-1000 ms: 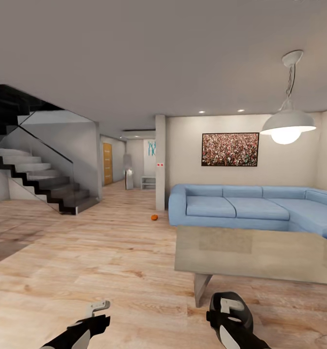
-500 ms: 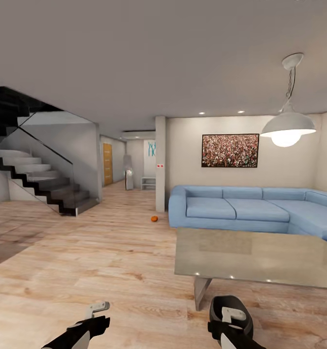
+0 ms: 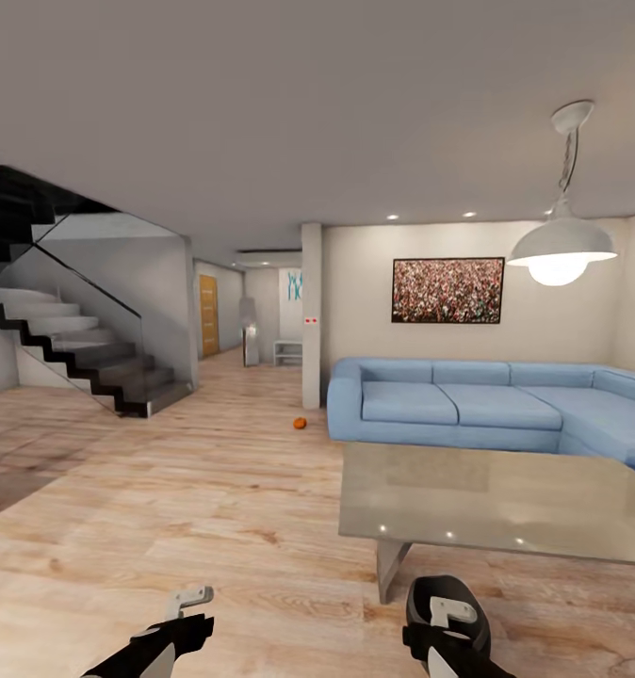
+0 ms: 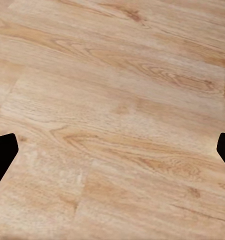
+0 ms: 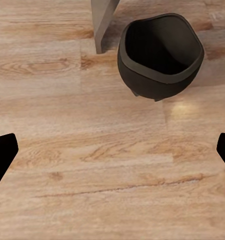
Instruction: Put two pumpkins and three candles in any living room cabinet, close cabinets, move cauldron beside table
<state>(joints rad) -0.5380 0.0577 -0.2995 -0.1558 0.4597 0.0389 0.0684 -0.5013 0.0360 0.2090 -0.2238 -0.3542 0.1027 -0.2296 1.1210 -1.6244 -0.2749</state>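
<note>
One small orange pumpkin [image 3: 300, 423] lies on the wood floor far ahead, just left of the blue sofa's end. The glossy grey-olive table [image 3: 496, 494] stands ahead on the right. In the right wrist view the black cauldron [image 5: 160, 55] sits upright on the floor beside the table's leg [image 5: 102, 22], a little beyond my right gripper [image 5: 112, 155], which is open and empty. In the head view the cauldron [image 3: 417, 603] shows low down behind that gripper [image 3: 449, 610]. My left gripper [image 4: 112, 155] is open over bare floor, also low in the head view [image 3: 190, 603]. The cabinet and candles are out of view.
A blue corner sofa [image 3: 468, 405] runs behind the table. A pillar [image 3: 311, 311] stands at the sofa's left end. Stairs with a glass rail [image 3: 82, 348] rise at the left, and a hallway [image 3: 252, 330] opens behind. A pendant lamp [image 3: 560, 250] hangs at the right.
The head view has shifted slightly, so the table and both arms sit a little lower in the picture. The pumpkin and cauldron have not moved.
</note>
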